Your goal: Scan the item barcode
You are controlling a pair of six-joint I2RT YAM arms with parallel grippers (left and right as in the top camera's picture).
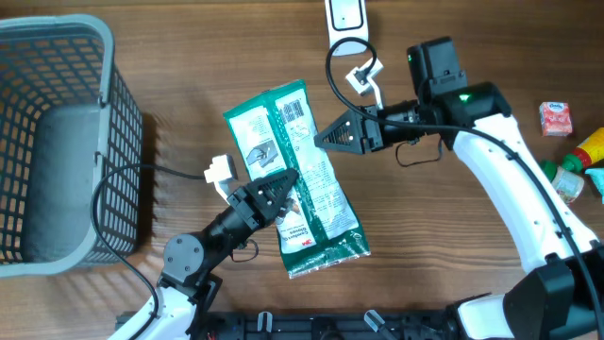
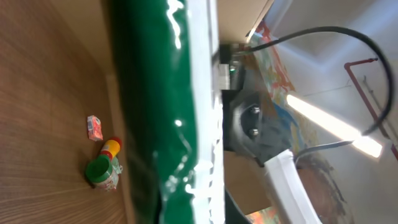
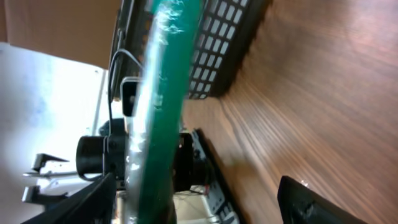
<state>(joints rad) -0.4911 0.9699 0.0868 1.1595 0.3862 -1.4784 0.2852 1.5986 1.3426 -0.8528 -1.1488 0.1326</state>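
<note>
Overhead: left gripper (image 1: 281, 186) pinches shiny green-and-white plastic packet (image 1: 283, 127), right of grey mesh basket (image 1: 125, 123); right gripper (image 1: 319, 139) has jaws wide apart at pkt edge.

Pose: left arm angled forward-right, left pincer (image 1: 281, 191) clamped tight. The right arm bends in from the right, right pincer (image 1: 319, 138) pointing left, jaws spread wide.
</note>
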